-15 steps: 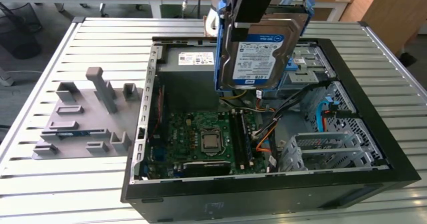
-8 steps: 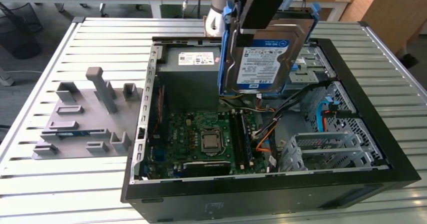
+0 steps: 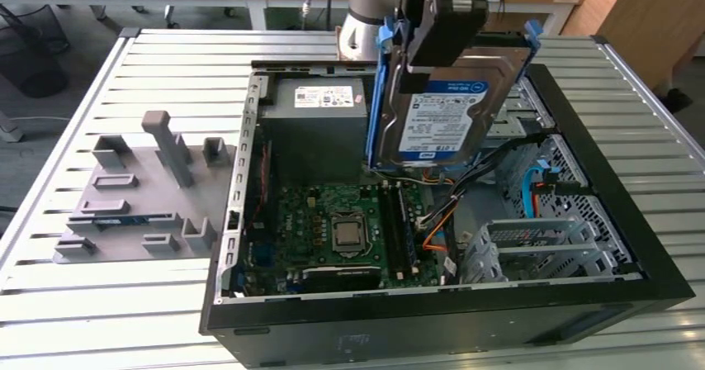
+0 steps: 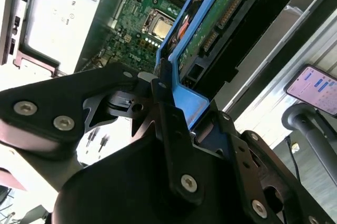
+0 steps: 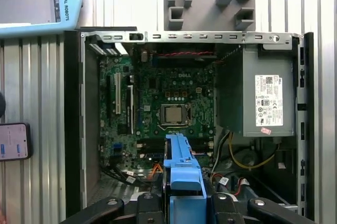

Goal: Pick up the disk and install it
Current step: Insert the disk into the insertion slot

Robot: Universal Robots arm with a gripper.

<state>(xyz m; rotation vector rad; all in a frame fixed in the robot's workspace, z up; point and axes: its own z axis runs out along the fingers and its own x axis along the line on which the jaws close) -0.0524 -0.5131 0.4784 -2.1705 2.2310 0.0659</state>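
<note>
Slatted metal table point(image 3: 132, 81), wooden desks behind it at the upper edge of the exterior view. Black computer case point(image 3: 441, 312) lies open on the table and takes up the centre and right of that view.

Inside the case:
- The grey power supply point(image 3: 319, 110) with a white sticker sits in the upper left corner of the case.
- The green motherboard point(image 3: 330, 221) is below the power supply, with the CPU socket point(image 3: 348, 232) near its middle.
- Orange wires point(image 3: 435, 221) and blue cables point(image 3: 540, 184) run through the middle and right of the case.
- The perforated metal drive cage point(image 3: 551, 246) is in the lower right corner of the case.

A grey fixture plate point(image 3: 144, 196) with upright pegs lies on the table on the exterior view's left, just beside the case.

The gripper point(image 3: 424, 68) is in the upper middle of the exterior view, clamped on the disk point(image 3: 451, 114). The disk hangs nearly upright, slightly tilted, with its blue-and-white label facing the camera and blue rails along its sides. It is held over the case interior, right of the power supply and above the motherboard's upper right edge, and it is not seated in any bay.

In the first wrist view the gripper point(image 5: 184, 203) has its fingers on both sides of the disk's blue rail point(image 5: 181, 166), with the open case beyond. In the second wrist view the gripper point(image 4: 174, 108) pinches the same blue rail, and the disk's underside circuit board point(image 4: 221, 19) is visible.

A phone point(image 5: 13, 141) lies on the slats outside the case.
</note>
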